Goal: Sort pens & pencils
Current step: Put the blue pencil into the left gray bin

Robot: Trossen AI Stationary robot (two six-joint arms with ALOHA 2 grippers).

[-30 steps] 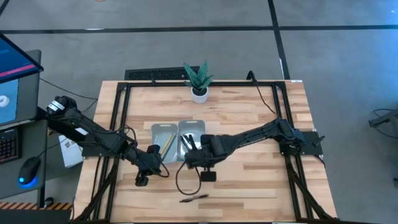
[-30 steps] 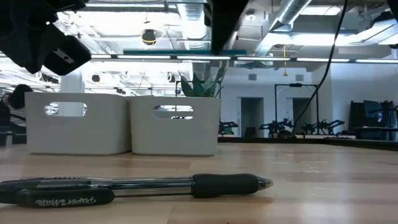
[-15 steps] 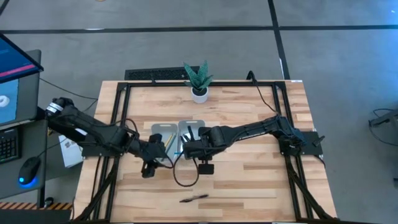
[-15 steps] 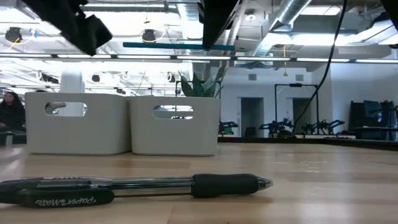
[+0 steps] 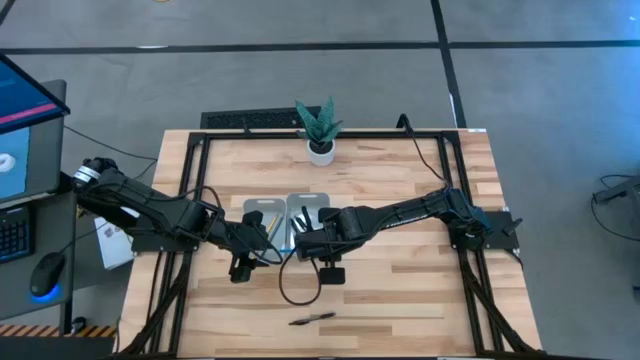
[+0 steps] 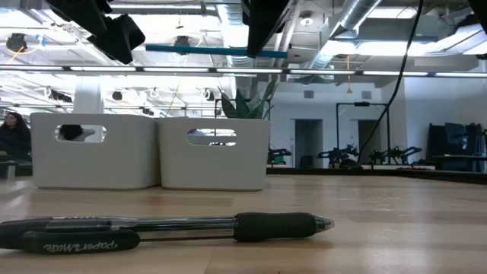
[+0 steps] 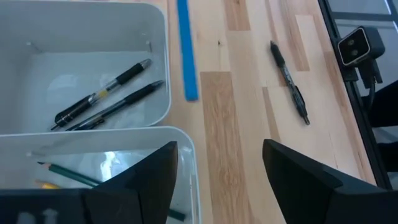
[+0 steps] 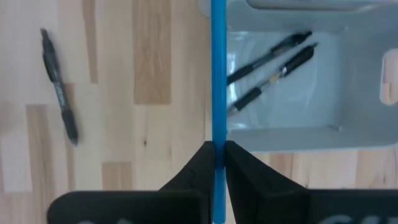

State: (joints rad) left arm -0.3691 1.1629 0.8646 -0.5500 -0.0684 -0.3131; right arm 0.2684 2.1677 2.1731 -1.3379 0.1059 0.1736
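One blue pencil (image 8: 218,74) is pinched in the right end effector (image 8: 217,149), above the trays near the bench middle.
Hand it to the left end effector, which hovers spread over the pencil tray (image 7: 186,155).

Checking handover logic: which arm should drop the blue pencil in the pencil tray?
Left, after taking it from the right gripper. The right gripper is shut on the blue pencil; the left gripper is open and empty above the pencil tray.

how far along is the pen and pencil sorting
Two black pens already lie in one tray; the other tray holds a yellow pencil and a dark pencil. In hand: the right gripper pinches the blue pencil. Left: one pen lies on the table. The left gripper is open and empty.
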